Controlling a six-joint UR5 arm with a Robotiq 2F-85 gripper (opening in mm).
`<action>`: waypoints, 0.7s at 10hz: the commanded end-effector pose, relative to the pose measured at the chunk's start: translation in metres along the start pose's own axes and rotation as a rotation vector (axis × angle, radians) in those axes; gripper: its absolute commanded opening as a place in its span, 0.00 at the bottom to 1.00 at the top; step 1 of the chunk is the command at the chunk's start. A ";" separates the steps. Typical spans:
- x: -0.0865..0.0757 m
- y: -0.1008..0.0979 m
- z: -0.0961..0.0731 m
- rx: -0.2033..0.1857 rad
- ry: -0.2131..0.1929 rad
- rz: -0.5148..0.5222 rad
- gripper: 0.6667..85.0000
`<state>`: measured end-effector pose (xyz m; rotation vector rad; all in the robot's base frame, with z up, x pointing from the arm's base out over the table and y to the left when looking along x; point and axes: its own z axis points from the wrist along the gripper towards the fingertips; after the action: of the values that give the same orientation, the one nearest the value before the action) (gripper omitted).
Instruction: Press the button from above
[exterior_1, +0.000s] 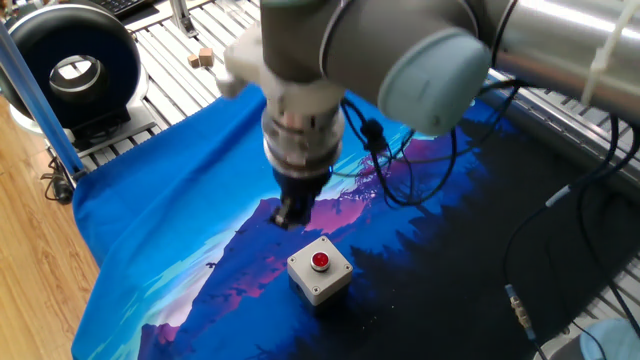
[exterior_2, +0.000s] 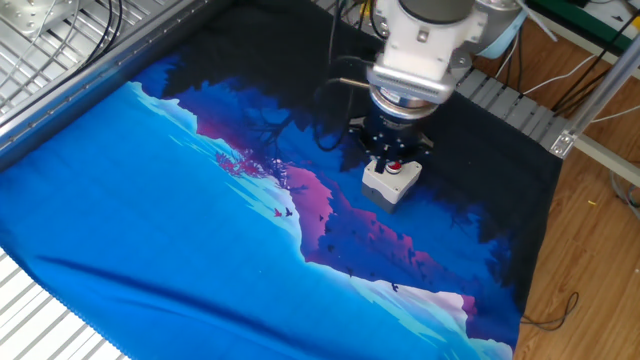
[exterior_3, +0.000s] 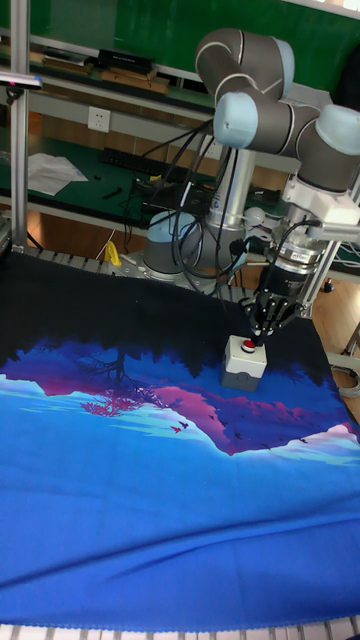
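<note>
The button (exterior_1: 320, 261) is small, round and red, set in the top of a light-grey square box (exterior_1: 318, 282) on the dark part of the printed cloth. In the tall fixed view the button (exterior_3: 249, 346) shows just below my gripper (exterior_3: 262, 334), whose fingers taper down to a single point, shut with nothing held. My gripper (exterior_1: 289, 214) hangs a little above the box, and I see no contact. From the other side my gripper (exterior_2: 392, 160) covers only the back edge of the box (exterior_2: 390, 186) top, with much of the red button (exterior_2: 394, 167) showing.
A blue and purple landscape cloth (exterior_1: 170, 200) covers the slatted metal table. A black round device (exterior_1: 75, 70) and a small wooden block (exterior_1: 203, 58) sit at the far left. Black cables (exterior_1: 400, 185) hang off the arm. The robot base (exterior_3: 200, 240) stands behind the cloth.
</note>
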<state>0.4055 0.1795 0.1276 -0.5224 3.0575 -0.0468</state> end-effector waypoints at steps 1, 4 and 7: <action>0.002 0.012 0.007 -0.018 -0.016 0.033 0.00; 0.007 0.007 0.007 0.002 0.003 0.016 0.00; 0.045 0.022 0.012 0.001 0.066 0.003 0.00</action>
<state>0.3825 0.1819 0.1175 -0.5175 3.0859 -0.0695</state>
